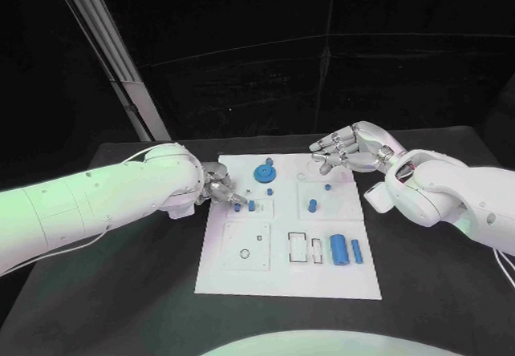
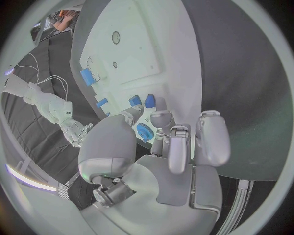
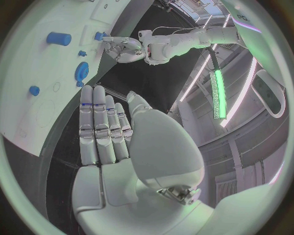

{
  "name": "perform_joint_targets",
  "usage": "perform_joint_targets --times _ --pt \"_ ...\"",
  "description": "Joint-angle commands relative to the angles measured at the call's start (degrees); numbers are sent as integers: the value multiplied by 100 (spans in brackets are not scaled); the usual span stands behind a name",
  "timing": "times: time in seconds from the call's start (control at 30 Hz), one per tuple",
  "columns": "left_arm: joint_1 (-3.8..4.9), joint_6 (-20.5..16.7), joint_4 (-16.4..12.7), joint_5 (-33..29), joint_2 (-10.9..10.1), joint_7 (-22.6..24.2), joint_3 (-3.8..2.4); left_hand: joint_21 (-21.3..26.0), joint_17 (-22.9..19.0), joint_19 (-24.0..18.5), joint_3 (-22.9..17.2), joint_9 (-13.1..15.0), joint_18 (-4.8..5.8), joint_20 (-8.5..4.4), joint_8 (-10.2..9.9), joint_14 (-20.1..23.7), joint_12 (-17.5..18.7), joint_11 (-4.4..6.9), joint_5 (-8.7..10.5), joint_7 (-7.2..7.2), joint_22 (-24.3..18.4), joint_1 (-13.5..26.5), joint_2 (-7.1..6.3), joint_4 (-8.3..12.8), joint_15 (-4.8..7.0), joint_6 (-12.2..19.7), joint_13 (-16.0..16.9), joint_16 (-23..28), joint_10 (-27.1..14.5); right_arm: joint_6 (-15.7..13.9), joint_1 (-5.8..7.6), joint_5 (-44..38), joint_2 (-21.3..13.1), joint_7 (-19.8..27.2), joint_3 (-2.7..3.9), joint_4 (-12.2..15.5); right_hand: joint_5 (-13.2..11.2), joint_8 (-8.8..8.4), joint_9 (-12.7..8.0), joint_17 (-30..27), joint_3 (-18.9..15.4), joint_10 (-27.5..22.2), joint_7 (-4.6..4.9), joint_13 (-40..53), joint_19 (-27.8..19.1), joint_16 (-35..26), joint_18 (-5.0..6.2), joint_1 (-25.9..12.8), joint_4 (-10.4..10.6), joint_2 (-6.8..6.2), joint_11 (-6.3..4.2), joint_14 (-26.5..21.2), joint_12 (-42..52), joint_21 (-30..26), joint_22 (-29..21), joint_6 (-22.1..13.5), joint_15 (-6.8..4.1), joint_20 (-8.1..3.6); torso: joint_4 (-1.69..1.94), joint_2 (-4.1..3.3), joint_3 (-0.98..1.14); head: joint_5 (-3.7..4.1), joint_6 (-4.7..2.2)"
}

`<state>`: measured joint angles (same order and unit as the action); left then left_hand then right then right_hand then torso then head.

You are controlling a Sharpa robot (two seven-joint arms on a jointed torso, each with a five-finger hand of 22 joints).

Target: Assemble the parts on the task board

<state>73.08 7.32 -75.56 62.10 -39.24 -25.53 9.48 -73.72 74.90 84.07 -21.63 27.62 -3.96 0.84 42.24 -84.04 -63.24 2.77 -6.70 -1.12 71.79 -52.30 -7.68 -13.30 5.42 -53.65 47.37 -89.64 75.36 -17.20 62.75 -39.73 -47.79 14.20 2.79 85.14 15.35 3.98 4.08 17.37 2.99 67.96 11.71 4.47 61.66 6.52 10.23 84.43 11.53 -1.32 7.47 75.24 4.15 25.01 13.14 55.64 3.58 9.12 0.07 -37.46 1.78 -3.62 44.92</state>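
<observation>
1. Nearest you, at the near right of the white board, two blue cylinders lie side by side, next to a black-outlined slot. No hand touches them; I judge they are waiting their turn.

2. Further in, a small blue piece sits on the right middle panel, with a tiny blue peg just beyond it.

3. At the board's left edge your left hand has its fingertips down among small blue pegs. In the left wrist view the thumb and a finger meet close over a blue piece, but you cannot tell whether it is pinched or only touched.

4. The round blue disc stands just beyond that hand, near the far edge.

5. Your right hand hovers above the far right corner, fingers loosely curled and together, holding nothing (the right wrist view shows the palm bare).

6. The step in hand looks like seating a small peg on the left side. Next you need a steady, upright press into its hole, so confirm the grip first.
</observation>
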Motion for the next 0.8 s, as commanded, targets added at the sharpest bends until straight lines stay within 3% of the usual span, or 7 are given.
perform_joint_targets --times 0.03,0.2,0.27,0.37,0.53,0.63,0.8 --pt "5 -475 -59 17 -38 237 -3 -31 1510 61 90 -10 -24 -52 -33 -596 -35 0 -6 -1 6 36 44 -41 57 -51 13 -36 24 35 10 20 4 20 3 4 36 -16 10 -7 10 -24 -3 -5 10 -36 18 -30 9 14 -4 -10 32 -23 -5 -33 6 35 -1 -3 0 -3 -9" --pt "4 -1003 -119 -150 -132 446 -4 64 1510 30 288 -38 -44 -51 -102 -596 139 -25 -14 -37 -87 -25 70 -140 46 62 -229 -36 -117 25 9 20 -5 10 3 4 37 -17 10 -8 9 -26 -2 -8 12 -40 18 -40 15 16 -3 -10 34 -28 -8 -35 8 36 5 0 2 6 -15" --pt "4 -1236 -127 -308 -173 574 -5 378 1433 -95 404 -92 -110 -11 -231 -576 606 -111 -23 -132 -408 -162 91 -180 -16 297 -861 1 -499 16 9 20 -9 12 3 6 37 -17 10 -8 9 -26 -2 -8 12 -40 18 -40 15 16 -3 -10 34 -28 -8 -35 8 36 0 0 4 9 -16" --pt "4 -1433 -132 -448 -217 753 -6 579 1287 -174 503 -157 -149 35 -348 -537 815 -179 -26 -215 -605 -268 93 -218 -68 479 -1147 76 -694 4 9 20 -15 19 3 7 37 -17 10 -8 9 -26 -2 -8 12 -40 18 -40 15 16 -3 -10 34 -28 -8 -35 8 36 -5 1 2 19 -18" --pt "7 -1797 -120 -878 -249 1474 -6 1770 437 -650 658 -311 -385 174 -542 -284 1205 -347 -38 -399 -1767 -668 120 -251 -216 781 -1551 588 -1190 -12 9 20 -25 25 3 5 37 -17 10 -8 9 -26 -2 -8 12 -40 18 -40 15 16 -3 -10 34 -28 -8 -35 8 36 -7 -1 4 34 -27" --pt "8 -2106 -87 -1037 -209 2167 -5 3179 -721 -1254 489 -367 -647 237 -573 154 1414 -404 -48 -459 -3104 -1360 144 117 -266 859 -1691 1409 -1496 -19 9 20 -24 27 3 3 37 -17 10 -8 9 -26 -2 -8 12 -40 18 -40 15 16 -3 -10 34 -28 -8 -35 8 36 -3 -3 3 60 -38" --pt "9 -2458 -15 -711 -34 3063 -3 3776 -2221 -1483 62 -747 -646 344 -1046 811 2222 -578 -24 -698 -3504 -2444 -28 816 -422 930 -2265 2758 -1974 -29 9 20 -12 38 3 -5 39 -16 10 -8 13 -26 -3 -10 15 -43 19 -38 14 20 -4 -9 37 -33 -11 -36 7 36 -12 -11 -6 94 -69"
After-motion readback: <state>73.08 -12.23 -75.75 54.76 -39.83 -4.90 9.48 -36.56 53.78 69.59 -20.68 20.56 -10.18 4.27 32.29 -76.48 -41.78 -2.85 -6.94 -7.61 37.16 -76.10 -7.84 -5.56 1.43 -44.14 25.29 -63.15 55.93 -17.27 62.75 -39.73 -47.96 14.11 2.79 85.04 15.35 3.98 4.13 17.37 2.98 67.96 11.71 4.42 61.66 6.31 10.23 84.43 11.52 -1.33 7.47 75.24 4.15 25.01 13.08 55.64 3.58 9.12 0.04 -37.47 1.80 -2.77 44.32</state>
